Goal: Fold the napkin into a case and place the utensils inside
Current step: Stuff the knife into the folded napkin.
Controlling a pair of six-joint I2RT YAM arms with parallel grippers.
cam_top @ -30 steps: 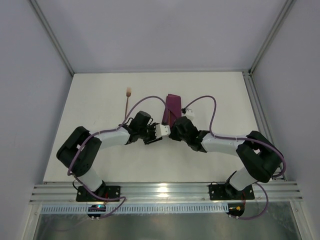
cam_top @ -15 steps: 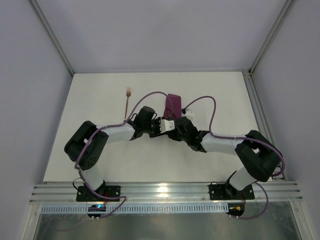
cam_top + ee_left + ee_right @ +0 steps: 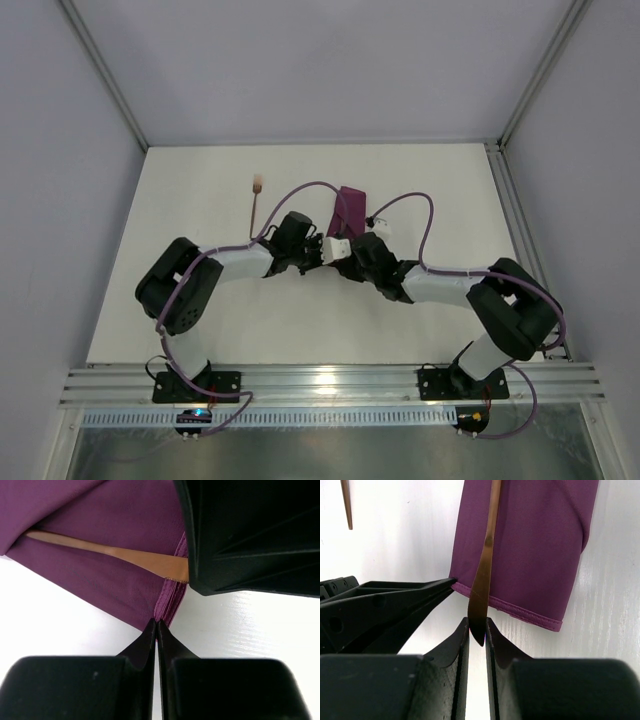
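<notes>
- Pale grey walls box in a white table. Both my arms reach to its middle, wrists almost meeting.
- Narrow, folded magenta-purple cloth case lies just beyond my grippers. Its long axis runs away from me and its hemmed short end is nearest.
- Right gripper: fingers clamped on the near end of a thin copper-brown metal knife. Held by the very end, I judge, so the whole length is free to slide forward.
- Knife lies lengthwise on the cloth, crossing the hem. Its far end meets a slanting fold in the left wrist view; whether it has gone under that layer I cannot tell.
- Left gripper: jaws pressed together, tips at the near-left corner of the hem. Probably there to pin or lift the edge so the cloth does not ride along with the knife. Whether a layer is actually caught between the tips I cannot tell.
- Slim copper-brown metal fork with a pale rosy head lies bare on the table, well left of the case, head pointing away.
- Judgement: folding done, first utensil going in, fork yet to follow.
- Risk: the soft cloth could bunch at the hem if the knife pushes against it rather than under the flap.
</notes>
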